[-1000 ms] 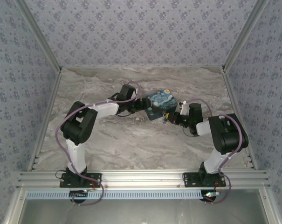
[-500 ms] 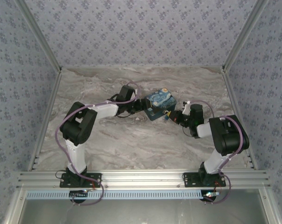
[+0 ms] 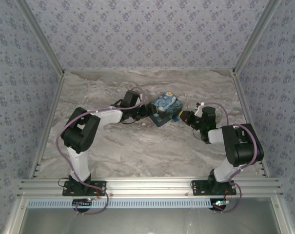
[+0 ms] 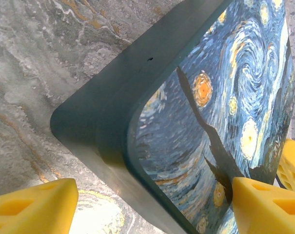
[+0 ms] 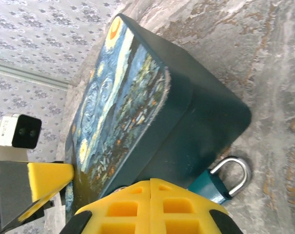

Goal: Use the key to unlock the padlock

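Observation:
The teal padlock (image 5: 211, 189), its silver shackle closed, lies on the marble against the wall of the starry-night box (image 5: 137, 97). My right gripper (image 5: 150, 183) is shut, its yellow fingertips pressed together just left of the padlock and close to the box wall. A thin grey bit of metal peeks out beside the tips; I cannot tell whether it is the key. My left gripper (image 4: 152, 197) stands wide around the box's (image 4: 186, 122) far corner: one finger lies on the lid, and marble shows between the other finger and the box wall. From above, both grippers (image 3: 148, 111) (image 3: 180, 117) flank the box (image 3: 167, 108).
The marble table (image 3: 137, 146) is bare around the box. Patterned walls stand at the back and sides, with metal frame posts (image 3: 245, 44) at the corners. The left gripper's finger (image 5: 49, 176) and its camera housing show at the box's far edge.
My right gripper has drifted a little toward the back along the box's right side, still shut. The left arm and the box have hardly moved.

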Controlling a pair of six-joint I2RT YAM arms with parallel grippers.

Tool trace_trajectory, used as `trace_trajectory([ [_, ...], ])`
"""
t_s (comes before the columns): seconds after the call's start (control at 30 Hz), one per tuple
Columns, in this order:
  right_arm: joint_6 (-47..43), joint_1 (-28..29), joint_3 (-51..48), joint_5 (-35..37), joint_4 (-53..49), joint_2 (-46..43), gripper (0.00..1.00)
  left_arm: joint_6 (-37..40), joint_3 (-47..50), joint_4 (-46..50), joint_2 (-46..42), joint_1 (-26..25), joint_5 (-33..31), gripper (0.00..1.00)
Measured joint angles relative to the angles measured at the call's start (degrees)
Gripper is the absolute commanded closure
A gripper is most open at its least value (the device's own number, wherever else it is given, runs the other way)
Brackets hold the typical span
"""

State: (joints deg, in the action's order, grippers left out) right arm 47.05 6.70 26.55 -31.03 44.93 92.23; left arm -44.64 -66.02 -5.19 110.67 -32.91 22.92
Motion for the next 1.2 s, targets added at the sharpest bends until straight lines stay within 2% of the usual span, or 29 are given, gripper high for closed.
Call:
trace_trajectory([
  [0.17, -4.4, -0.1, 0.0, 1.0, -8.9, -5.4, 0.98, 0.1, 0.6, 0.9, -0.8, 1.1, 0.0, 0.19],
  [0.3, -9.4, -0.1, 0.3, 2.4, -18.9, -11.5, 0.91, 0.6, 0.6, 1.8, -1.2, 2.7, 0.0, 0.19],
  [0.57, -15.8, -0.4, 0.6, 4.3, -34.6, -22.1, 0.62, 3.2, -0.2, 4.5, -1.5, 7.1, 0.0, 0.19],
  [0.73, -16.8, -0.7, 0.6, 5.8, -41.1, -27.5, 0.5, 5.6, -1.3, 7.0, -1.6, 10.4, 0.0, 0.18],
  [1.03, -16.9, -2.0, 0.6, 7.9, -49.2, -31.8, 0.43, 11.5, -6.3, 15.9, -1.5, 16.2, -2.1, 0.15],
  [1.2, -17.1, -2.8, 0.6, 8.2, -51.2, -33.1, 0.36, 13.6, -7.7, 19.3, -1.4, 17.9, -3.2, 0.09],
])
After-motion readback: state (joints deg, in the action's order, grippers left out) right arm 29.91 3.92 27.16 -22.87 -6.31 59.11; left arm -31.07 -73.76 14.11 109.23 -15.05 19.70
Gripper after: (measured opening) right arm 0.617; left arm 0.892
